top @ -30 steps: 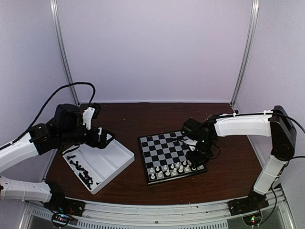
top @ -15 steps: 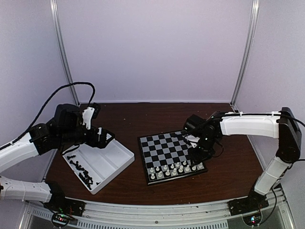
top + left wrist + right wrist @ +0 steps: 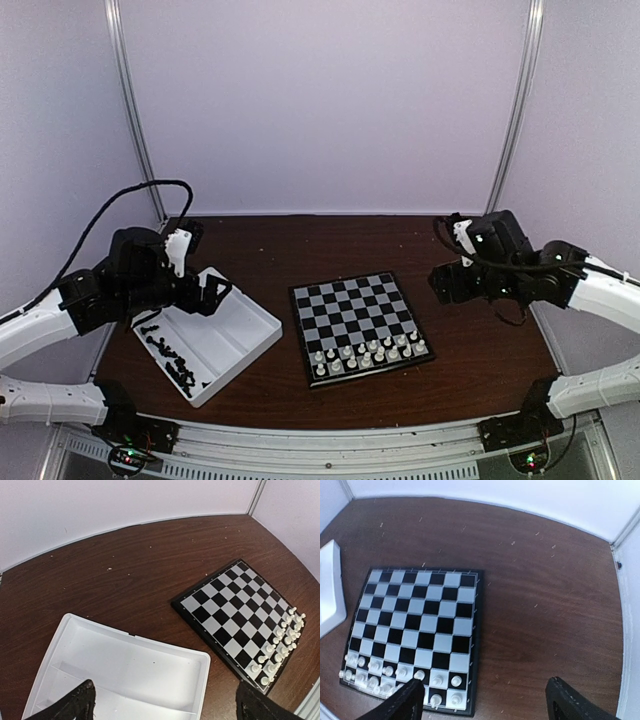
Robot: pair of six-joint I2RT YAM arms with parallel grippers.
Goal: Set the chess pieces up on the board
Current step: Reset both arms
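Observation:
The board (image 3: 345, 305) lies mid-table, with cream-white chess pieces (image 3: 366, 355) standing on its two nearest rows. Black chess pieces (image 3: 172, 358) lie loose in the left compartment of a white tray (image 3: 245, 330). My left gripper (image 3: 213, 294) hangs open over the tray's far part, nothing between its fingers (image 3: 80, 702). My right gripper (image 3: 445, 285) is open and empty, off the board's right side above bare table. In the right wrist view the board (image 3: 427, 615) and its white pieces (image 3: 395, 672) sit left of the open gripper (image 3: 485, 702).
In the left wrist view the tray's right compartment (image 3: 130, 665) holds nothing, and the board (image 3: 225, 605) lies to its right. White walls with metal posts (image 3: 515, 110) close in the brown table. The tray's corner (image 3: 330, 590) shows at the left of the right wrist view.
My right gripper opened, lifted off the board's near right corner and drew back to the right. The left arm sank slightly over the tray.

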